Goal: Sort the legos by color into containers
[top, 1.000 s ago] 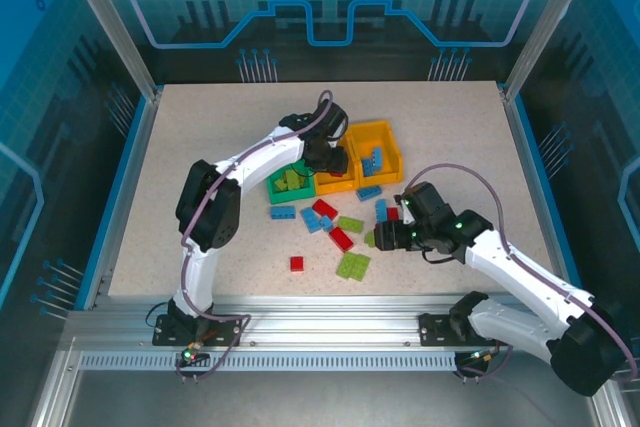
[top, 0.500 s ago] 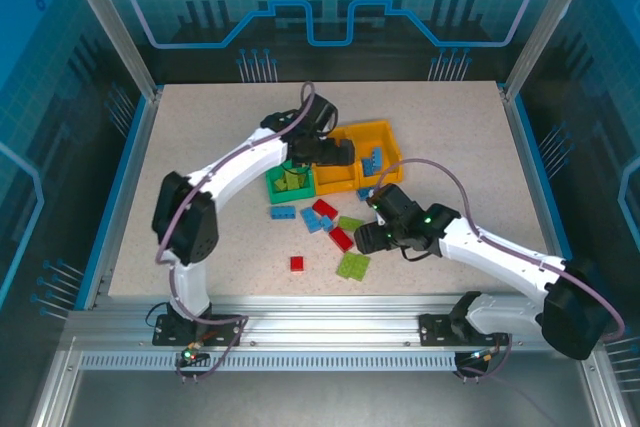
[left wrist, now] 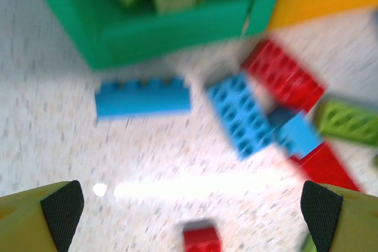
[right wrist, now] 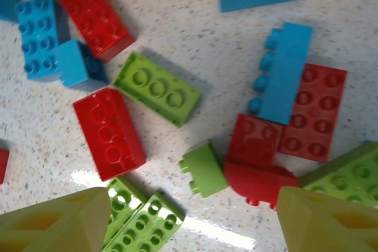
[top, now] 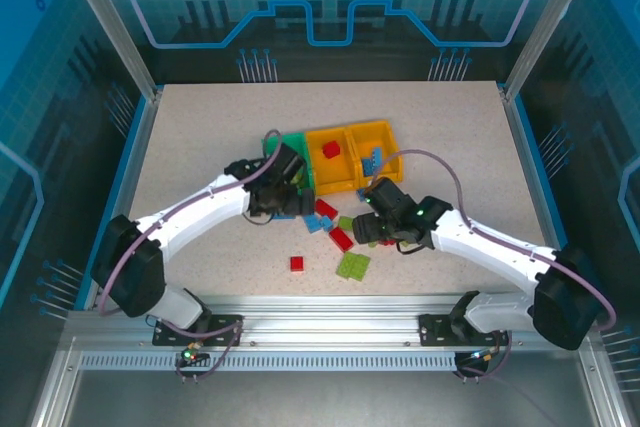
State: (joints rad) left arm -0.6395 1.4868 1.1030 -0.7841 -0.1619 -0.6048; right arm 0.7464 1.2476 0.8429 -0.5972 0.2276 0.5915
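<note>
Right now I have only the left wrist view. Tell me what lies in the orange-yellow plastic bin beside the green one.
Observer: From the top camera, that middle orange-yellow plastic bin holds one small red studded brick.
Operator: Now report the bin beyond it.
Observer: The right orange-yellow bin holds blue studded bricks and no red ones that I can see.
Operator: Give me the right gripper.
Observer: Its jaws stand open and empty. Its wrist camera shows a small lime green brick loose just below them, beside red pieces.
</note>
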